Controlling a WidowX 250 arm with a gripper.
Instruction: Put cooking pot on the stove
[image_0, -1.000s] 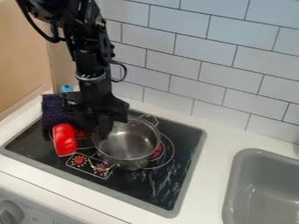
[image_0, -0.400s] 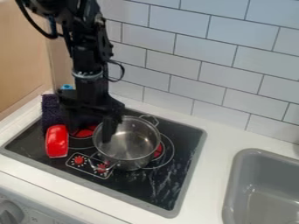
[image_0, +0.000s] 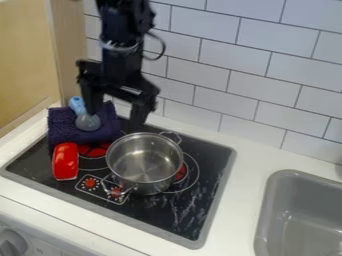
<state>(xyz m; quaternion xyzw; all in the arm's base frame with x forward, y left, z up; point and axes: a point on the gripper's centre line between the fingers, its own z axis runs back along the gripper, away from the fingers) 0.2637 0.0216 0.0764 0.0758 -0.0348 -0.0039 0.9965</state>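
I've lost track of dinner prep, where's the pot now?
In the camera view, the pot sits on the stove, right of the red object.

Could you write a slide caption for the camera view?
A metal pot sits on the black stove beside a red object, the open black gripper hanging nearby.

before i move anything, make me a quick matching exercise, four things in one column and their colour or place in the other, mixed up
Things
1. cooking pot
2. red object
3. purple cloth
4. sink

Colour or place
a. grey, set into the white counter
b. under the blue-handled utensil
c. silver, on the black stove
d. just in front of the cloth

Pairs: 1-c, 2-d, 3-b, 4-a
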